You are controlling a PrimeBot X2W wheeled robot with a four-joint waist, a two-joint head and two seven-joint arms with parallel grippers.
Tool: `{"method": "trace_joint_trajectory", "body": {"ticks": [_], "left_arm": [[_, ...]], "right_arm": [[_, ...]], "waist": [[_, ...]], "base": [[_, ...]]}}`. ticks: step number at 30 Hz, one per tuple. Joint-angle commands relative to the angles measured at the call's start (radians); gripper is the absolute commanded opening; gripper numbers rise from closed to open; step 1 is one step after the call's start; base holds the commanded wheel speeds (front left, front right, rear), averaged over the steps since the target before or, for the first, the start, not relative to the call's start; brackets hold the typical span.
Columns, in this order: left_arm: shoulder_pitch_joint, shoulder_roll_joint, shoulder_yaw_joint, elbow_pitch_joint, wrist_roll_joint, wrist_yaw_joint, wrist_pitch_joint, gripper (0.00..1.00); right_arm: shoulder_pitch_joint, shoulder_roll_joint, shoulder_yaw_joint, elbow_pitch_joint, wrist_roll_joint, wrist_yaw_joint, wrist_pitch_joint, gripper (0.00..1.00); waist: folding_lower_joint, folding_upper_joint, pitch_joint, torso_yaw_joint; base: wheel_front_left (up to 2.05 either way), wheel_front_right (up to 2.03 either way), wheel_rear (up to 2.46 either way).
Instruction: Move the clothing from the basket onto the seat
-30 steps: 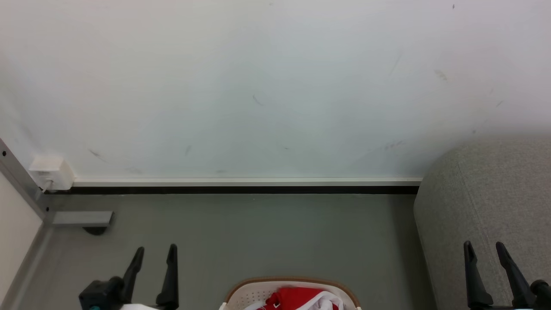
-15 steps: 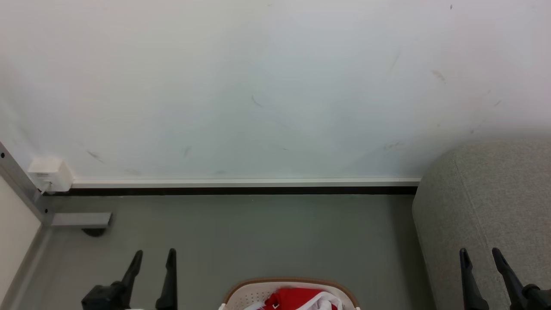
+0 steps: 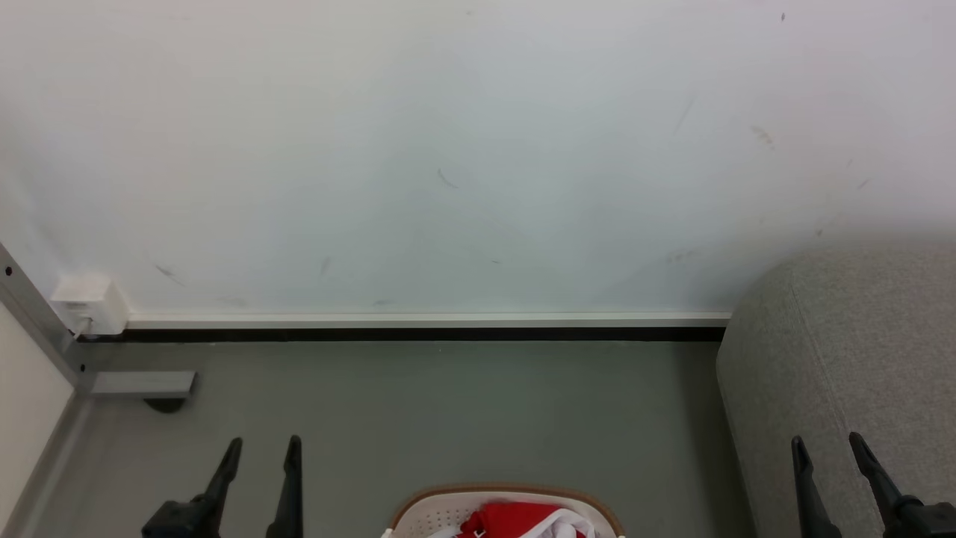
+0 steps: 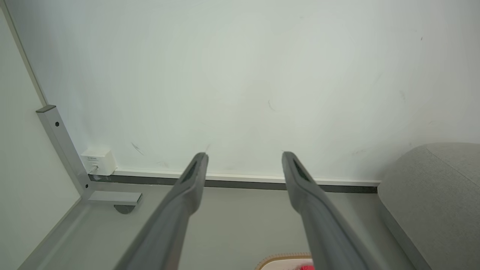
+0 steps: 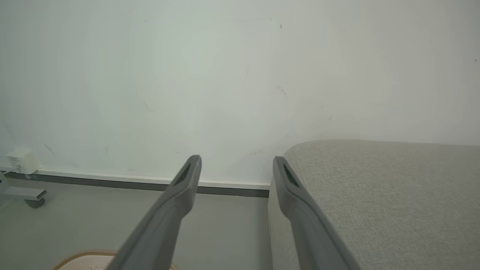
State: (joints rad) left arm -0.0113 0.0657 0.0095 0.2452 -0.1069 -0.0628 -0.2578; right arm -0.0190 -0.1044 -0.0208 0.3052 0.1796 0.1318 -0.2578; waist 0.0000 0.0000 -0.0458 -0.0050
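The white basket [image 3: 437, 511] with its brown rim sits on the floor at the bottom centre of the head view, and red clothing [image 3: 515, 519] with white trim lies inside it. The grey seat [image 3: 851, 351] fills the right side. My left gripper [image 3: 259, 445] stands open at the lower left, left of the basket, fingers empty. My right gripper [image 3: 825, 443] stands open at the lower right, in front of the seat. The left wrist view catches the basket rim [image 4: 279, 258], a sliver of clothing [image 4: 305, 267] and the seat [image 4: 435, 187]; the right wrist view has the seat [image 5: 375, 195] and basket rim [image 5: 80, 255].
A white wall [image 3: 448, 149] with a dark skirting strip [image 3: 418, 333] runs across behind the grey floor [image 3: 448, 418]. At the left stand a metal post [image 3: 30, 306] with a foot plate [image 3: 138, 382] and a small white socket box [image 3: 88, 302].
Both grippers have sunk lower in the head view, and the scene has shifted down slightly with the camera. Basket and clothing lie as before.
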Motion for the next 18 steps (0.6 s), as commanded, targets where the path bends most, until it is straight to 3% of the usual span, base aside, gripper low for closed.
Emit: {"method": "trace_joint_trajectory", "body": {"ticks": [1,18], "left_arm": [[0.015,-0.001,0.007,0.004,0.019,-0.006,-0.008,1.00],[0.010,-0.013,0.044,0.022,-0.001,-0.037,-0.007,1.00]], "right_arm": [[0.004,0.000,-0.001,0.004,-0.016,-0.002,-0.007,1.00],[0.003,0.002,0.005,0.000,0.030,-0.002,-0.006,1.00]], "waist": [[0.0000,0.0000,-0.001,0.000],[0.0000,0.0000,0.001,-0.006]], "base": [[0.00,0.00,0.00],[0.00,0.00,0.00]]}}
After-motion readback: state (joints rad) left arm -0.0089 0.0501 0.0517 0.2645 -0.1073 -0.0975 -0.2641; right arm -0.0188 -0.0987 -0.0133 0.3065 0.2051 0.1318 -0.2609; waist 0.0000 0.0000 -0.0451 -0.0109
